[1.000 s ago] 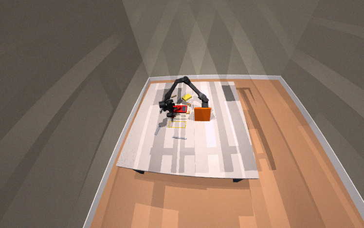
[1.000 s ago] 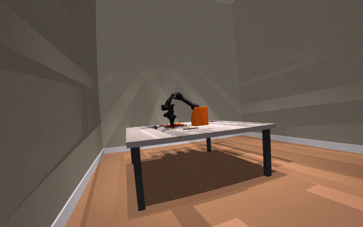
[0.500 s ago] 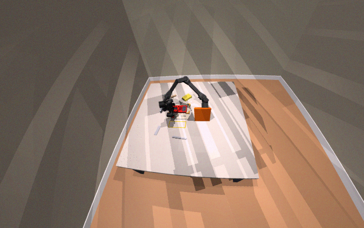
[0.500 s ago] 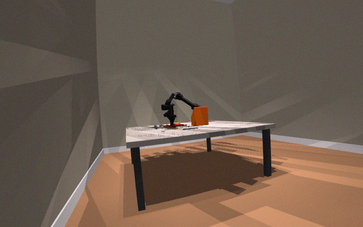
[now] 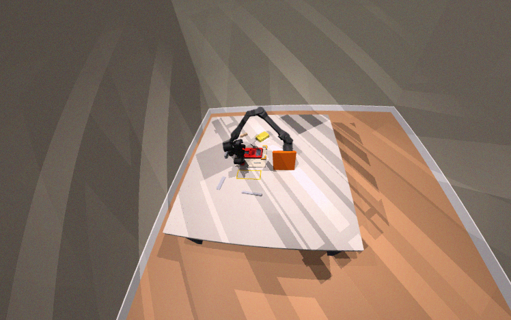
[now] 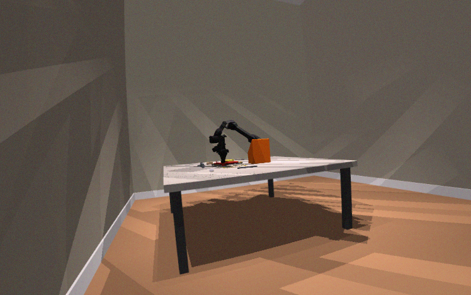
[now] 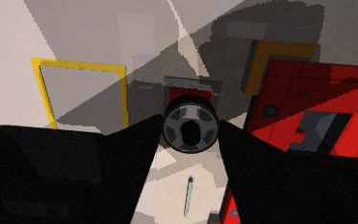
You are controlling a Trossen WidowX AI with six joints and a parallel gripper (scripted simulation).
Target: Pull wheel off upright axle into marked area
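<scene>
The wheel [image 7: 190,107], with a black tyre and a grey spoked hub, shows at the middle of the wrist view above a small stand with a red top [image 7: 174,93]. My gripper [image 5: 242,163] [image 6: 223,162] [image 7: 190,123] is shut on the wheel, with a finger at each side of it. The axle is hidden or too dark to make out, and I cannot tell whether the wheel is still around it. The marked area, a yellow outline [image 5: 260,175] [image 7: 86,66], lies on the table left of the wheel in the wrist view. It is partly hidden behind the left finger there.
A red body [image 5: 258,152] [image 7: 287,86] with an orange bracket [image 7: 287,49] lies close to the right finger. A thin pin [image 7: 188,198] lies below the wheel in the wrist view. An orange box [image 5: 283,160] [image 6: 259,150], a yellow block [image 5: 262,136] and grey bars [image 5: 221,182] [image 5: 251,193] stand or lie around.
</scene>
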